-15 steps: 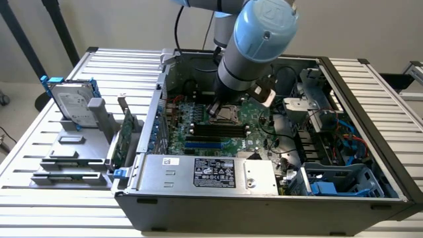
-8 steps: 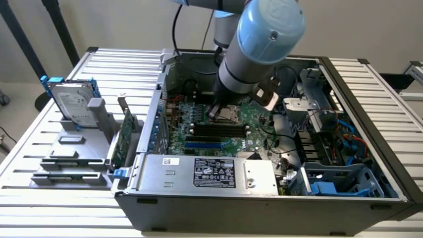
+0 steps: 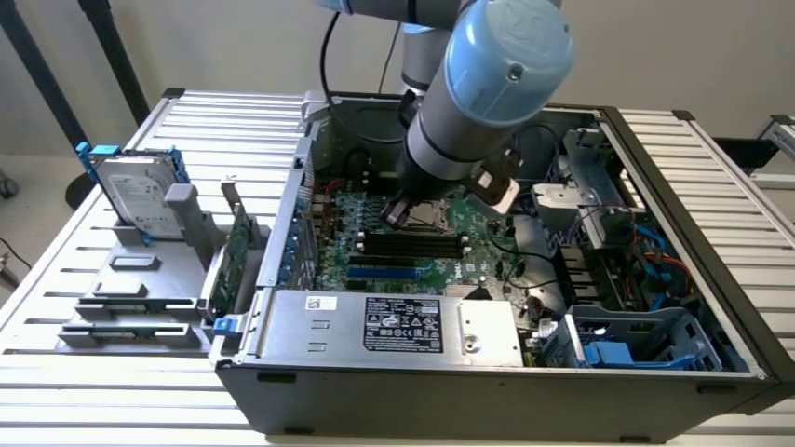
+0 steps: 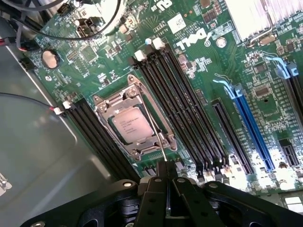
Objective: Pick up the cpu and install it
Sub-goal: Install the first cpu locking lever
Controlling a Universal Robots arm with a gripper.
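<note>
Fingers point(image 4: 156, 198) of the gripper point(image 4: 166, 178) were pressed together with nothing between them, their black tips meeting just past one corner of the CPU socket point(image 4: 135, 120) on the green motherboard point(image 4: 203, 71). In the wrist view a thin metal lever point(image 4: 155, 135) ran from the fingertips across the edge of the socket frame, and whether the tips touched it could not be told. The cpu point(image 4: 133, 125), a flat square chip with a dull silver top bearing faint print, lay flat inside the socket, framed by the metal load plate around it and apart from the gripper. Rows of black memory slots point(image 4: 187, 109) flanked the socket on two sides, and a blue expansion slot point(image 4: 248, 120) lay further across the board beside a black one. A round coin battery point(image 4: 50, 57) sat near the board's edge. From the exterior view, the arm point(image 3: 478, 88), grey with a pale blue joint cap, reached down into the open computer case point(image 3: 497, 391), which lay on its side on a slatted metal table point(image 3: 733, 168); the arm's bulk hid most of the socket point(image 3: 423, 216), which showed just below the wrist. A silver metal panel point(image 3: 391, 326) with a large black label covered the left and middle of the near side of the case. Toward the exterior view's left, outside the case, a grey holder point(image 3: 137, 307) carried a silver hard drive point(image 3: 134, 197) in blue brackets and a green expansion card point(image 3: 230, 265) standing on edge.
</note>
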